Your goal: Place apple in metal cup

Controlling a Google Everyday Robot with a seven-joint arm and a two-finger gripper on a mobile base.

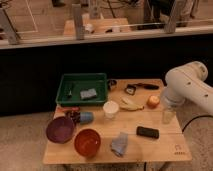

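The apple, yellow-orange with a red blush, lies on the wooden table toward its right side, next to a pale banana. The small dark metal cup stands at the back of the table, by the right edge of the green tray. My white arm comes in from the right. Its gripper hangs just right of and in front of the apple, well above the table top. It holds nothing that I can see.
A white paper cup, small blue cup, purple bowl, red bowl, blue-grey cloth, black flat device and a black tool are spread over the table. A dark wall runs behind it.
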